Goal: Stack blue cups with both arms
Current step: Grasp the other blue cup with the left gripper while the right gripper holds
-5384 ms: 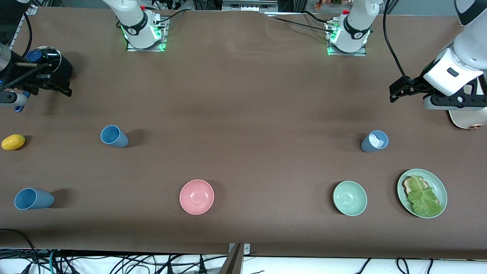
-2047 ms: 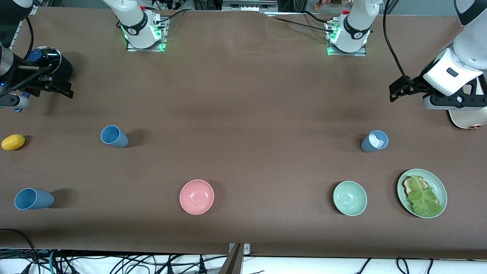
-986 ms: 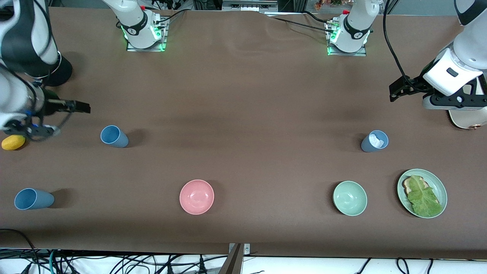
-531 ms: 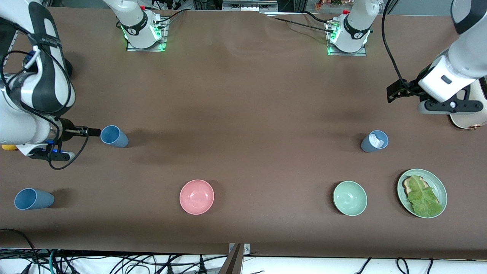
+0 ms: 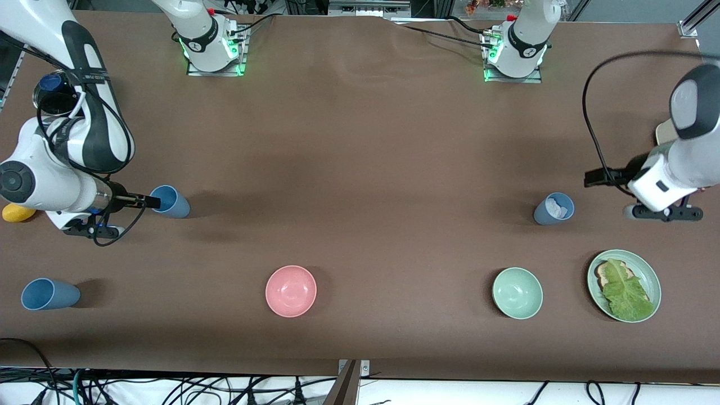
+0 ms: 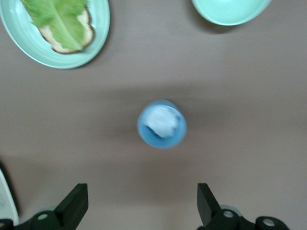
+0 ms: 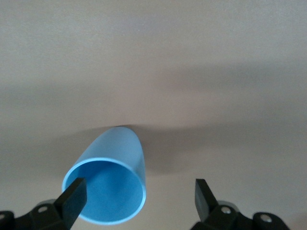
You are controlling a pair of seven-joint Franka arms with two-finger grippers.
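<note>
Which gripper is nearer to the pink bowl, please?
Right. The right gripper is open at a blue cup, toward the right arm's end from the pink bowl. The left gripper, also open, is near the cup with something white inside, much farther off.

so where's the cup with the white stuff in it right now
In the front view the greyer-blue cup stands toward the left arm's end of the table, farther from the camera than the pale green bowl, beside the left gripper.

Pink bowl [image 5: 291,291], green bowl [image 5: 517,293], lettuce-toast plate [image 5: 651,275], yellow fruit [image 5: 16,213].
</note>
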